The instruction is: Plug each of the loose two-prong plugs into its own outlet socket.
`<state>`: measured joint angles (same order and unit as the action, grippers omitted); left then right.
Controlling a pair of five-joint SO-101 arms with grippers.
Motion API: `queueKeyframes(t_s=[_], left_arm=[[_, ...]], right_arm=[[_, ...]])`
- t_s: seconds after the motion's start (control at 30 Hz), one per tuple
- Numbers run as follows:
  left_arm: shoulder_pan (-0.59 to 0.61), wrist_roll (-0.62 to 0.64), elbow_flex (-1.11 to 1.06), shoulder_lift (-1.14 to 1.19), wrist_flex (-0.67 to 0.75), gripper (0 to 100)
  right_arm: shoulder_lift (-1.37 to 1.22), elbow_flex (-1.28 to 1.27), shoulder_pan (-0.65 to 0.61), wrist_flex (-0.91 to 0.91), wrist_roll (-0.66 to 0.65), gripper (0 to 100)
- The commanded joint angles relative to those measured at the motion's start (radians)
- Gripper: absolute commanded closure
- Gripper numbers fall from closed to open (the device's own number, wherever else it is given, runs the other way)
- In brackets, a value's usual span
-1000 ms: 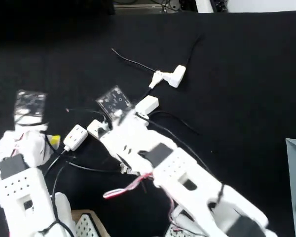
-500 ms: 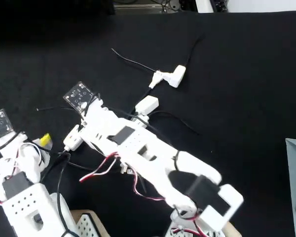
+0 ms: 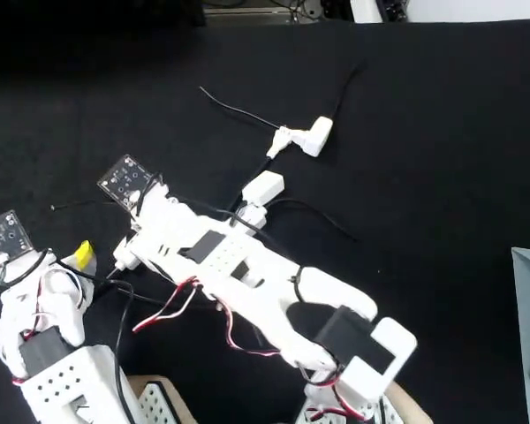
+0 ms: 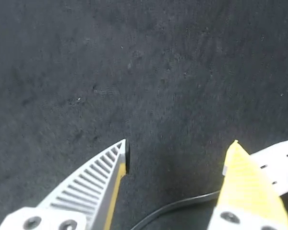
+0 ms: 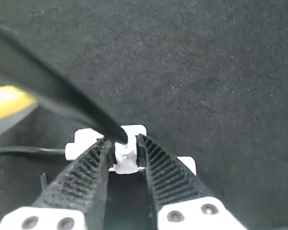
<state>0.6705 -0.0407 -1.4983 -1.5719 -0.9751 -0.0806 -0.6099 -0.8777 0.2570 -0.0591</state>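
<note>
- The right tool [image 5: 125,143] is clenched on a small white plug [image 5: 126,162], and a black cable [image 5: 62,103] leaves the plug between the fingers.
- In the high view, the right arm stretches from the near right corner across to the left part of the black worktop [image 3: 442,177], where this plug lies.
- The left tool [image 4: 179,146] is released, with its fingers wide apart above the worktop, just beside the right tool.
- Farther back, a second plug [image 3: 284,139] touches a white socket [image 3: 316,134].
- A white block [image 3: 263,187] lies near the middle, between that pair and the right arm.
</note>
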Motion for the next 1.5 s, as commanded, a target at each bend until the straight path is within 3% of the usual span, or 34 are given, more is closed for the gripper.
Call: queueKeyframes(t_s=[0.0,0.67,1.47], left_arm=[[0.008,0.005,0.016,-0.021,-0.048,68],[0.008,0.003,0.012,-0.021,-0.057,68],[0.008,0.003,0.008,-0.021,-0.057,68]], right_arm=[[-0.012,0.054,-0.009,-0.046,-0.003,98.6],[-0.022,0.05,0.051,-0.041,-0.009,98.7],[-0.139,0.058,0.014,0.014,-0.078,98.7]])
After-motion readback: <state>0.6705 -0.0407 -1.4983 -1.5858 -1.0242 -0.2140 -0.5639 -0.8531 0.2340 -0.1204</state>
